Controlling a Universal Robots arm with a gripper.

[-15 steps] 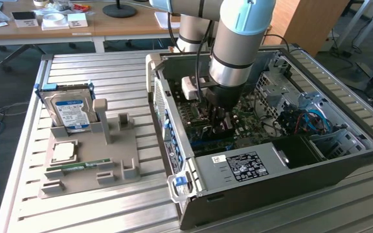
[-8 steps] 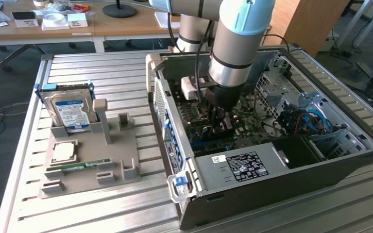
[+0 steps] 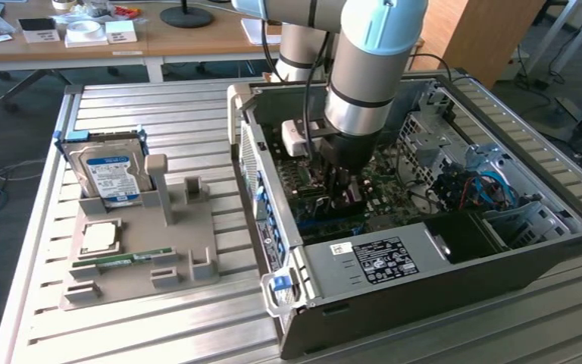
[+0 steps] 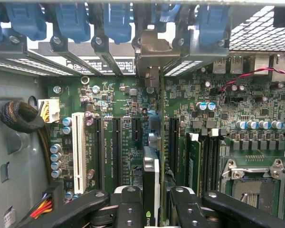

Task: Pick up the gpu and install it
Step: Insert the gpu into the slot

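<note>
the pincer [image 4: 152, 206] is clamping the gpu [image 4: 151, 175] edge-on between its fingers, hanging it inside the open computer case [image 3: 533, 262] just over the motherboard [image 4: 114, 104]; the install step is underway, calling for the card's edge lining up with its slot

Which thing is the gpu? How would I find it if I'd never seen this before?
Look inside the open computer case at the green motherboard. Above it the pincer grips a thin card standing on edge: that is the gpu. It has a pale edge and a metal bracket, unlike the long white slot and black slots beside it.
</note>
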